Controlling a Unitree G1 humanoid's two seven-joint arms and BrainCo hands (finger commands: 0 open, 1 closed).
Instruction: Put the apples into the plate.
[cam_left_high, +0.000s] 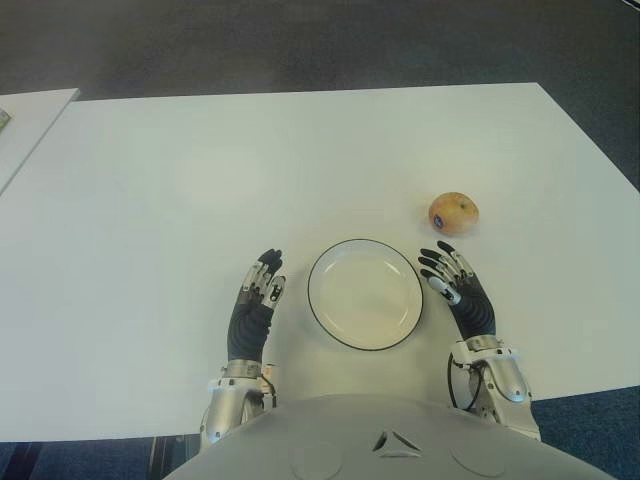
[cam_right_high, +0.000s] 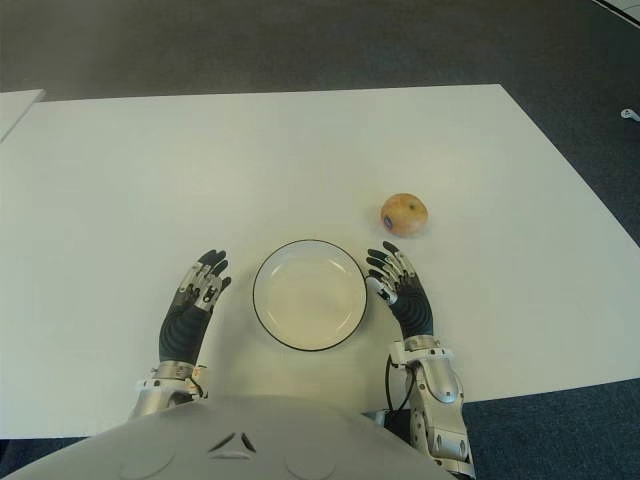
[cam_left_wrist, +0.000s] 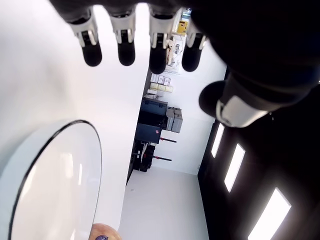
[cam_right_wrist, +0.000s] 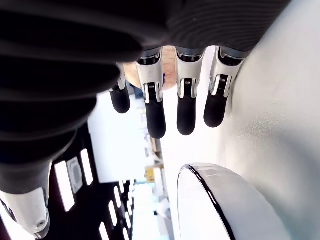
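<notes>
Apple (cam_left_high: 454, 213) right of centre, just beyond right hand (cam_left_high: 457, 290); plate (cam_left_high: 365, 293) empty at lower centre. Both hands released, fingers extended, left hand (cam_left_high: 256, 302) beside plate's left rim. Risk: round fruit rolling off toward right edge if nudged.

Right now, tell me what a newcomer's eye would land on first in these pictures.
The single apple stands out first, alone on the white table, beyond the right hand and apart from its fingertips. Next comes the empty black-rimmed plate, centred near the robot, between the right hand and the left hand. Both hands show open, holding nothing.
</notes>
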